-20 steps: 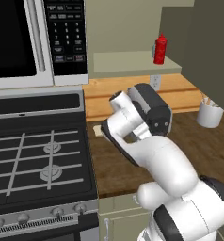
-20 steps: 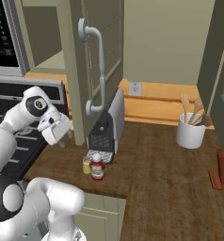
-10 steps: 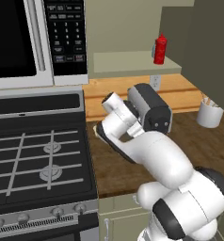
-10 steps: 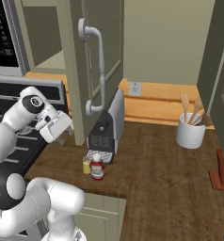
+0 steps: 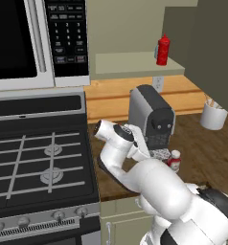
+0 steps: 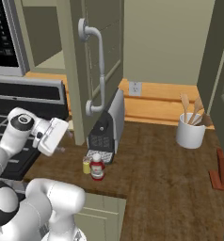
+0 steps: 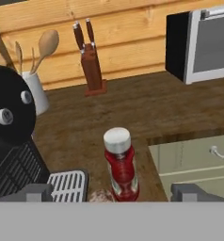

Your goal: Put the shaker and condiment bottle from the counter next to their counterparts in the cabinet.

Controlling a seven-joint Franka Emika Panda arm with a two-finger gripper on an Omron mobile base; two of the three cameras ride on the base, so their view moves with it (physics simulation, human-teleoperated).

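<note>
The condiment bottle point(image 7: 121, 164), white-capped with red contents, stands at the counter's front edge, straight ahead of my gripper point(image 7: 114, 193). The gripper is open, one fingertip low on each side of the bottle, touching nothing. In the right base view the small yellow shaker point(image 6: 86, 165) sits just left of the condiment bottle point(image 6: 97, 167), and the gripper point(image 6: 62, 141) hovers to their left over the counter beside the stove. From the left base, the condiment bottle point(image 5: 174, 160) shows beside my arm. A tall red squeeze bottle point(image 5: 163, 50) stands on the cabinet point(image 5: 135, 62) shelf.
A dark coffee machine point(image 6: 107, 127) stands right behind the two small items, under the open cabinet door point(image 6: 92, 42) with its long handle. A white utensil holder point(image 6: 189, 134) and a knife block point(image 7: 90, 61) sit farther right. The stove point(image 5: 34, 158) lies to the left.
My hand has dropped from in front of the coffee machine to counter height and now points at the bottle. The jaws stay open; the bottle and shaker have not moved.
</note>
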